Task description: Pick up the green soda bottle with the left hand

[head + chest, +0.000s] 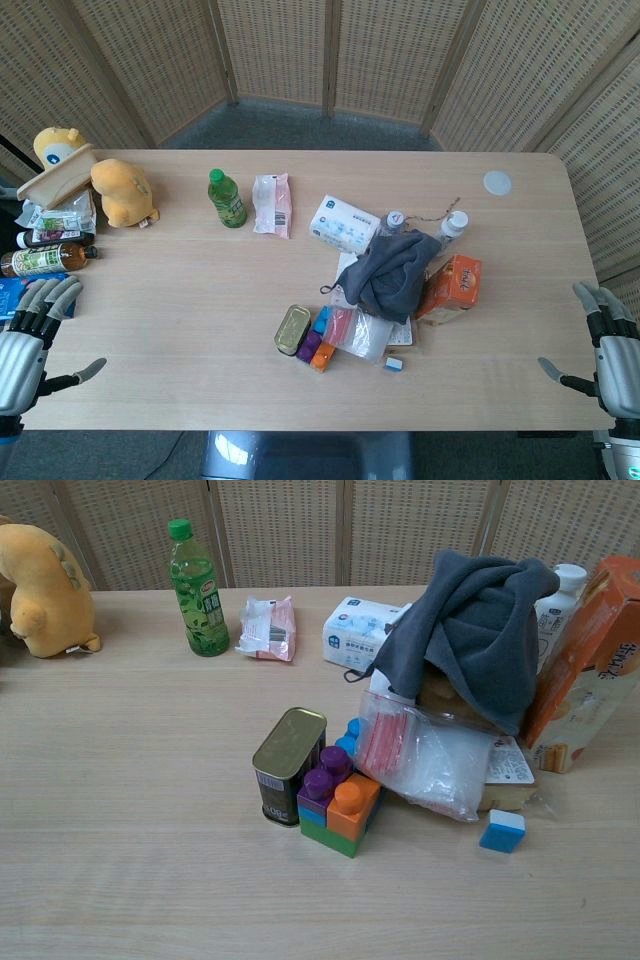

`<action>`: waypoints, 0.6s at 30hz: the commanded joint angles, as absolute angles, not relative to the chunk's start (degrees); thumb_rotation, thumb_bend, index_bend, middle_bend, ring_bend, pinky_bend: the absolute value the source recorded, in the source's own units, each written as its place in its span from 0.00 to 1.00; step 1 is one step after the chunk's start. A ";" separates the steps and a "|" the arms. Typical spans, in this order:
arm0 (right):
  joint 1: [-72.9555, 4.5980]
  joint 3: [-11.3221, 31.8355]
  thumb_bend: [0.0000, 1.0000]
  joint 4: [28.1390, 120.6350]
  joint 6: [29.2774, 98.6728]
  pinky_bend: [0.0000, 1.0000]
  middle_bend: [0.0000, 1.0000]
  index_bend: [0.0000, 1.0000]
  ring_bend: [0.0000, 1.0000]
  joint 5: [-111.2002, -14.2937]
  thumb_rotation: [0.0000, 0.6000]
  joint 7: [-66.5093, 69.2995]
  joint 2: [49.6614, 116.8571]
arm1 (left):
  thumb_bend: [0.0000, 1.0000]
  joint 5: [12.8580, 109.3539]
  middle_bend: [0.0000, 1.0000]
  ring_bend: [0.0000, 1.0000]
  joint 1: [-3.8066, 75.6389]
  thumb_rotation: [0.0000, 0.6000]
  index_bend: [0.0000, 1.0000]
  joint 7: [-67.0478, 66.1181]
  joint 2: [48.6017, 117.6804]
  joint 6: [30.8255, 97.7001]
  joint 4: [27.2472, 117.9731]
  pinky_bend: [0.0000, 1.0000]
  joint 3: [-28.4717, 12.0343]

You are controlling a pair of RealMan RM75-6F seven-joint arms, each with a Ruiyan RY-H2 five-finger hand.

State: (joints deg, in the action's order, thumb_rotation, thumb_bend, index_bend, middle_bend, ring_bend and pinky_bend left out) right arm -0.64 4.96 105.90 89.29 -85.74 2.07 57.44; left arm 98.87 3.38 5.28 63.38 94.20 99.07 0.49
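Green plastic soda bottle [227, 198] is standing upright near the tabletop's far edge; left hand [28, 338], open and empty, is well clear of it and the pink snack packet [272, 204] beside it.

A grey cloth [478, 630] covers the pile beneath, apparently bottles; the orange box [585, 670] is cropped

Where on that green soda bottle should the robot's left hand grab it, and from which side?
Probably around the labelled middle of the green soda bottle, coming from its left. It stands upright, the pink packet lies close on its right, and the open left hand waits on the free side.
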 commanded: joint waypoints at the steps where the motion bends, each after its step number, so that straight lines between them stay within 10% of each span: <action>1: -0.69 4.94 0.00 105.90 89.16 0.00 0.00 0.00 0.00 -85.75 1.00 2.14 57.43 | 0.00 98.78 0.00 0.00 3.51 1.00 0.07 4.68 63.80 93.31 98.74 0.00 0.86; 18: -0.47 5.02 0.00 106.43 89.50 0.00 0.00 0.00 0.00 -86.02 1.00 3.59 56.70 | 0.00 83.06 0.00 0.00 14.39 1.00 0.02 5.58 58.28 74.92 110.68 0.00 -6.44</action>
State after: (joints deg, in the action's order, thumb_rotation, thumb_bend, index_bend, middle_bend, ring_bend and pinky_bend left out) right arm -0.48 5.03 106.42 89.49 -86.01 3.58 56.72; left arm 87.72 10.93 6.80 60.26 79.15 107.77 -3.24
